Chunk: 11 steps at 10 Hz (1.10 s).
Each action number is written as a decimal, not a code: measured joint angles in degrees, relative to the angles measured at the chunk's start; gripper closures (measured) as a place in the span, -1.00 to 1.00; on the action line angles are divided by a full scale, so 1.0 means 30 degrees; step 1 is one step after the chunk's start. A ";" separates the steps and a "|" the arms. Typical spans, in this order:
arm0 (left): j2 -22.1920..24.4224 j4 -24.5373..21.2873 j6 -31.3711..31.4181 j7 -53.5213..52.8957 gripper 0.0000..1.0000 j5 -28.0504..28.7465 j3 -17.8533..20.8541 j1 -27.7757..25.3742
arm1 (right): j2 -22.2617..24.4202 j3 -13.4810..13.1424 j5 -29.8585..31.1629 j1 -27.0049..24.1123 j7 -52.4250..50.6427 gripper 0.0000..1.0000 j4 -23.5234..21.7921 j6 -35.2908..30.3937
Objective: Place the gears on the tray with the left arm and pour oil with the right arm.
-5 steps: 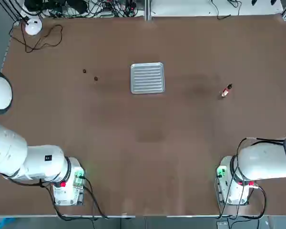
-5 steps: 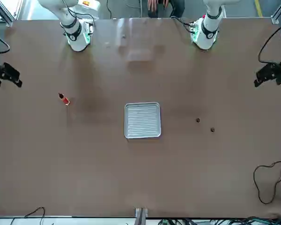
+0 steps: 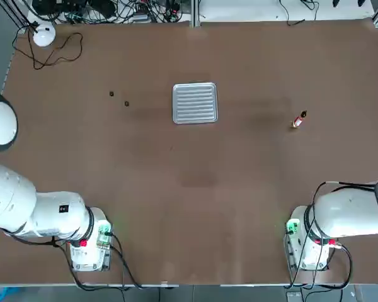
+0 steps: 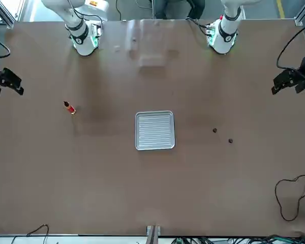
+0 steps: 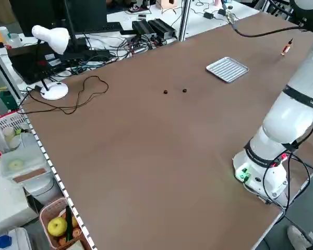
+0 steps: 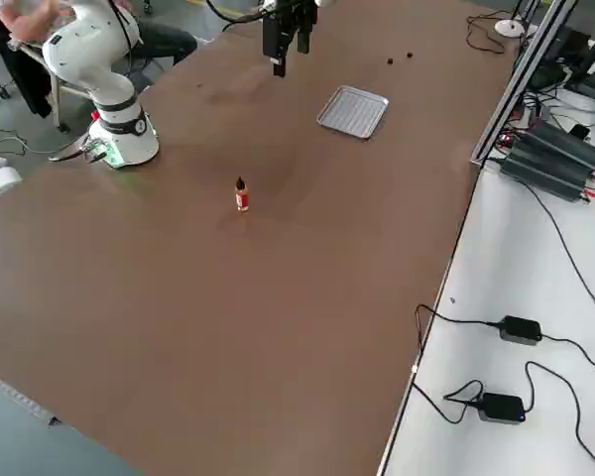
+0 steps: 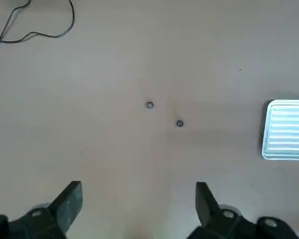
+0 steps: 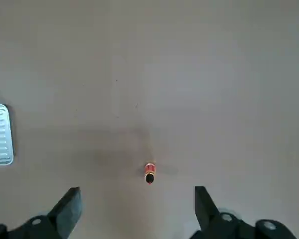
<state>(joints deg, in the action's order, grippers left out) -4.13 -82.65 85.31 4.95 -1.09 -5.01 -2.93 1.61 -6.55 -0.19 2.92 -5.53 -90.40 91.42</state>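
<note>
While raised above the table (image 3: pixel 195 207), left gripper (image 7: pixel 137 209) and right gripper (image 8: pixel 134 211) spread wide, holding nothing. Two gears (image 3: pixel 111 94) left of one tray (image 3: pixel 195 102); one oil bottle (image 3: pixel 298 120) upright, well right.

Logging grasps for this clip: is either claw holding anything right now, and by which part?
Nothing is held. The left claw and right claw are open above the table; the gears and oil bottle sit untouched.

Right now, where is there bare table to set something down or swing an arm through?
Bare: the wide stretch between the tray and both arm bases, and the strip between tray and oil bottle. Tighter: robot's left of the tray, where two gears lie, and the far-left corner with lamp and cable.
</note>
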 joint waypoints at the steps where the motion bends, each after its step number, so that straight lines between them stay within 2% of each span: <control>1: -0.0428 -0.0038 0.0049 0.0334 -1.00 -0.0107 -0.0092 0.0029 | -0.0057 -0.0030 0.0004 -0.0024 -0.1299 -1.00 -0.0001 0.0293; 3: -0.1435 -0.0482 0.0445 0.1179 -1.00 -0.0090 -0.0593 0.0479 | -0.0316 -0.0171 0.0004 -0.0161 -0.3958 -1.00 -0.0029 0.0719; 4: -0.1706 -0.1313 0.1421 0.1759 -1.00 -0.0070 -0.0848 0.0775 | -0.0516 -0.0221 -0.0011 -0.0233 -0.5300 -1.00 -0.0046 0.0833; 6: -0.1724 -0.4561 0.5442 0.2578 -1.00 -0.0057 -0.1633 0.0876 | -0.0889 -0.0244 -0.0770 -0.0562 -0.7685 -1.00 -0.0122 0.0937; 8: -0.1630 -0.8050 0.9511 0.2870 -0.97 -0.0052 -0.2309 0.0893 | -0.1349 -0.0255 -0.2935 -0.1464 -1.1013 -1.00 -0.0399 0.1205; 11: -0.1429 -1.2756 1.4517 0.3244 -0.93 -0.0049 -0.3289 0.0882 | -0.3335 -0.0330 -0.7086 -0.4505 -1.8501 -1.00 -0.0985 0.1645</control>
<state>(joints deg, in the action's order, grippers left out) -8.41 -120.92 128.86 14.68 -1.24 -14.88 -0.28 -8.39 -7.54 -21.45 -10.60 -61.04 -93.36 96.35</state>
